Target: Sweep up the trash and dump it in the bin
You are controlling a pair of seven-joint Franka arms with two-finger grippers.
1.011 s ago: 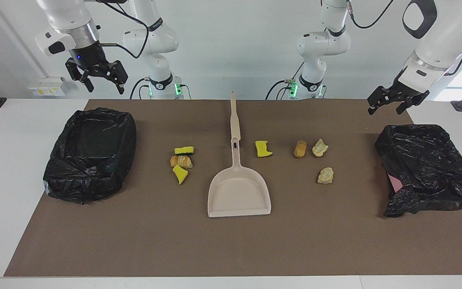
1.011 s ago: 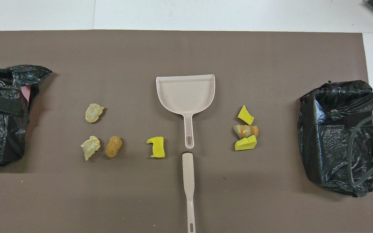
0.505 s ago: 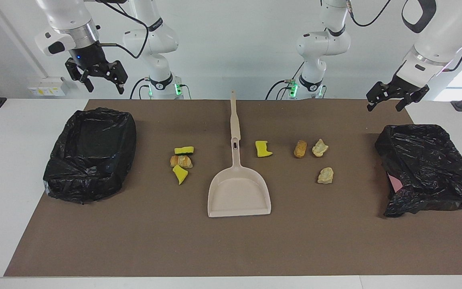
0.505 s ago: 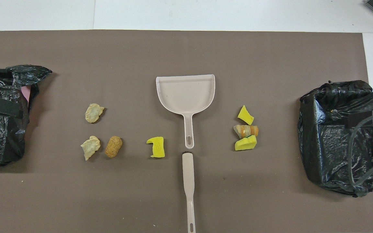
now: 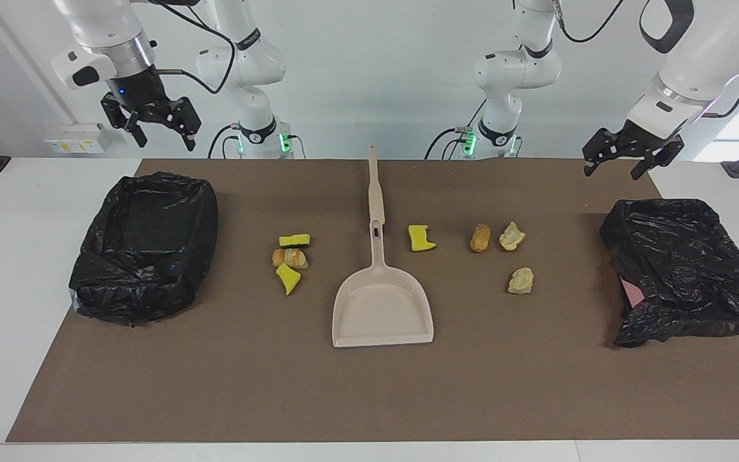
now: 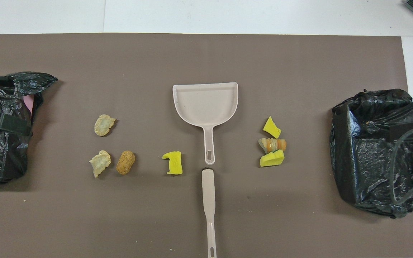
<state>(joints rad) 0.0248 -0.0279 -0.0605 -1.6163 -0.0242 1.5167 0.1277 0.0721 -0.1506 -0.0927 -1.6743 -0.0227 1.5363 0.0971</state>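
Mostly bare mat [image 5: 369, 398] around dustpan [image 5: 382, 314]

Seven bits of trash lie loose on the brown mat, in two clusters with one stray between.

Toward my right arm's end: a yellow sponge block with a dark edge [image 5: 294, 240], a golden-brown bread lump [image 5: 290, 258] touching it, and a yellow sponge wedge [image 5: 288, 278] just beside that, farthest from me.

The stray: a notched yellow sponge chunk [image 5: 421, 238], lying flat.

Toward my left arm's end: a brown bread lump [image 5: 480, 237] beside a pale rock lump [image 5: 512, 236]; a second pale rock lump [image 5: 521, 281] lies apart, farther from me.
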